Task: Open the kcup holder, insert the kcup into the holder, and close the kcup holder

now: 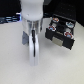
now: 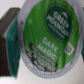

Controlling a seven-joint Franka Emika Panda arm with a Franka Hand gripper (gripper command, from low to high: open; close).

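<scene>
- The white Franka arm's end effector (image 1: 32,39) hangs over the pale, smooth table (image 1: 15,65), left of centre in the exterior view, pointing downward.
- In the wrist view, the small white cylindrical kcup with a round green foil top (image 2: 47,37) fills most of the picture; its lid carries white lettering and a dark band across the lower half.
- A dark finger pad with a teal edge (image 2: 9,39) presses against the rim of the kcup, so the end effector is closed on the pod and holds it clear of the table.
- In the exterior view, the kcup itself cannot be made out separately; only a blurred whitish shape shows below the end effector.
- The black boxy kcup holder (image 1: 61,31) sits on the table toward the exterior view's right, well apart from the end effector.
- Its drawer tray is pulled out toward the near side, so the holder stands open.
- Round pod tops in reddish, white and dark colours (image 1: 59,25) lie in rows in the tray's slots; the blur hides how many there are.
- The held kcup is outside the holder, to the exterior view's left of it.
- Dark clutter lines the far edge of the table, too blurred to identify.
</scene>
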